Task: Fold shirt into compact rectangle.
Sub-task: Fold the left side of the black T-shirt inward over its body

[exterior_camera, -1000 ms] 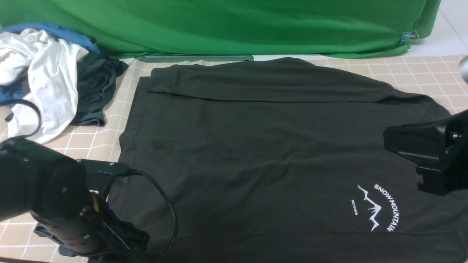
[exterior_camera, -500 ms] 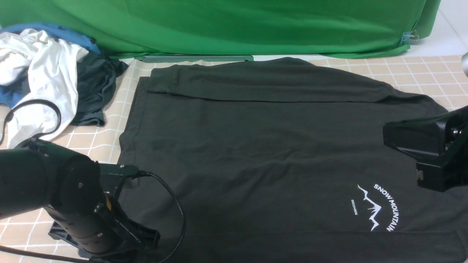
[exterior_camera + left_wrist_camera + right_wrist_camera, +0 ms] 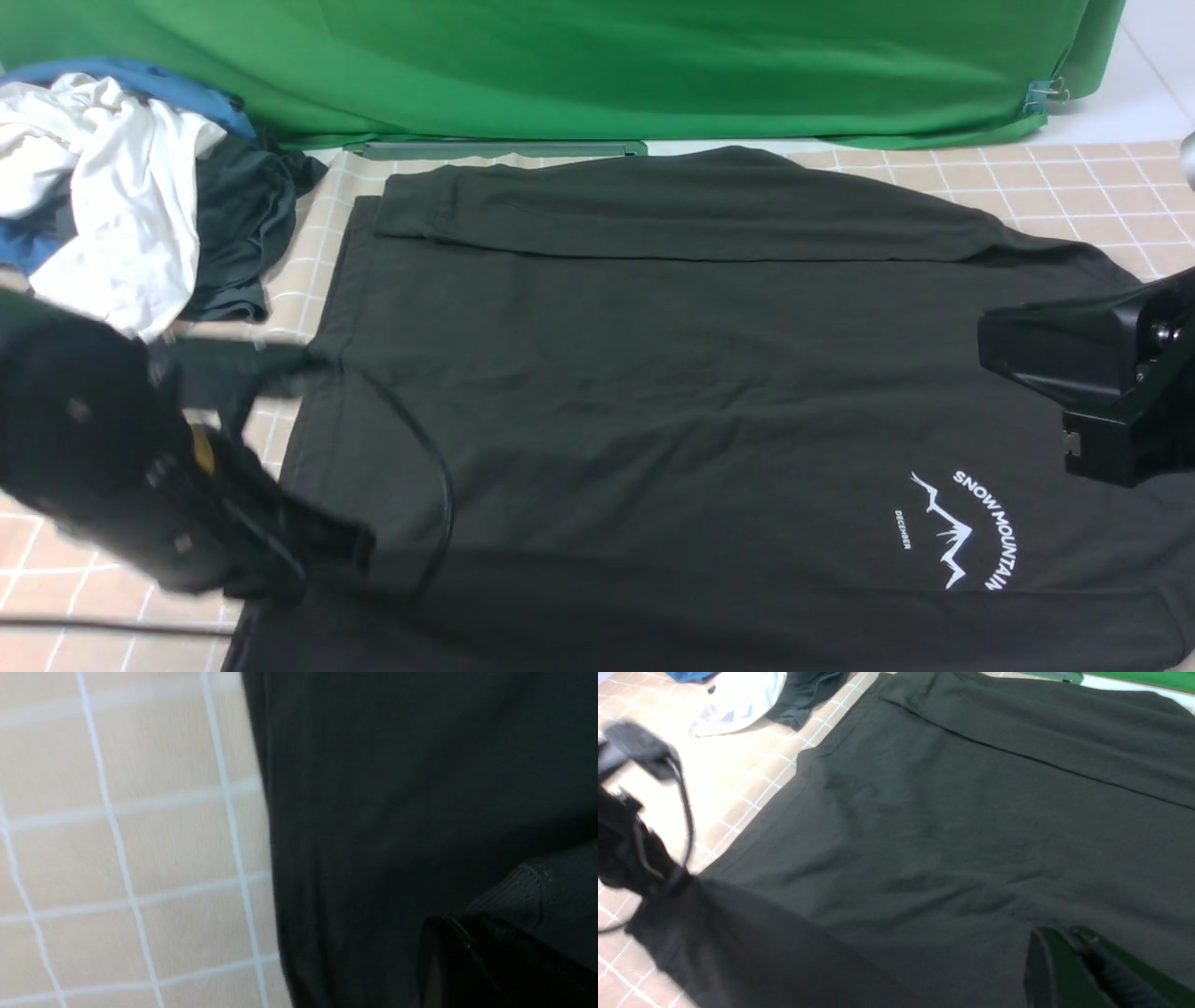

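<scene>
**Black shirt spread on the table, both tools closed**

The shirt [image 3: 653, 392] lies face up and nearly flat on the checked table [image 3: 1074, 177]. Its white "SNOW MOUNTAIN" print [image 3: 966, 532] serves here as the reference mark.

Beyond the print, on the far side of the garment, one sleeve [image 3: 653, 219] is folded across the body as a long straight band. It lies just in front of the green backdrop [image 3: 560, 65].

The left tool [image 3: 350, 551] is well apart from the print, on the robot's left of it, at the near left corner of the shirt. Arm and tool appear blurred in the front view. Its jaws are closed. In the left wrist view a ribbed, stitched edge [image 3: 537, 886] of the black cloth lies right against the dark fingertip [image 3: 490, 961]. In the right wrist view the cloth rises from the table toward this tool, so it has hold of the shirt at that edge. A black cable [image 3: 439, 485] loops from the left arm over the fabric.

The right tool [image 3: 994, 350] is near the print, beyond it and slightly to its right, over the shirt. Its jaws are drawn together. No cloth is caught between them.

Well apart from the print, at the far left of the table, lies a loose heap off the shirt. It holds a white garment [image 3: 112, 205], a blue garment [image 3: 140, 79] and a dark grey garment [image 3: 243, 224].
</scene>
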Robot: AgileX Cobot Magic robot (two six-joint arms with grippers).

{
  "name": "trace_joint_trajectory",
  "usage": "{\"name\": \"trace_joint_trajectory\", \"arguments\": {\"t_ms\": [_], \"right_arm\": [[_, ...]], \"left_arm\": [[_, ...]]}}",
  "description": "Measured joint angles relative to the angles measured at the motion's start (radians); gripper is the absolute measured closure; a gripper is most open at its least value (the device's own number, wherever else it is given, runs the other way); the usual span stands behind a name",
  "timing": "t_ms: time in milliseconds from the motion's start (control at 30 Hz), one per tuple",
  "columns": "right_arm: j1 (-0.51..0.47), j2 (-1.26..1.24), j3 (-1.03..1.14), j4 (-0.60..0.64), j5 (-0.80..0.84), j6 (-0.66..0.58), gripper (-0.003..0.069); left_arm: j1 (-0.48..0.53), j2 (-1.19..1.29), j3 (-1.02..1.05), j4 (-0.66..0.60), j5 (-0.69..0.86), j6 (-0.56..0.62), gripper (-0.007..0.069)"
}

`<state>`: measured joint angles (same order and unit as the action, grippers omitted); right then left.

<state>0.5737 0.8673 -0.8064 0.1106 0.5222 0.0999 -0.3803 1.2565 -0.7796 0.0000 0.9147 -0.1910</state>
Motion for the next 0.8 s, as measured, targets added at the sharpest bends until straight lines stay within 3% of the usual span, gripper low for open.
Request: {"name": "trace_joint_trajectory", "arguments": {"t_ms": [233,633,800], "right_arm": [[0.0,0.0,0.0,0.0,-0.001,0.0,0.0587],[0.0,0.0,0.0,0.0,-0.001,0.001,0.0567],[0.0,0.0,0.0,0.0,0.011,0.001,0.0557]], "left_arm": [[0.0,0.02,-0.187,0.097,0.034,-0.005,0.0591],[0.001,0.29,-0.414,0.317,0.018,-0.068,0.0591],[0.038,0.402,-0.49,0.33,0.019,-0.088,0.0591]]}}
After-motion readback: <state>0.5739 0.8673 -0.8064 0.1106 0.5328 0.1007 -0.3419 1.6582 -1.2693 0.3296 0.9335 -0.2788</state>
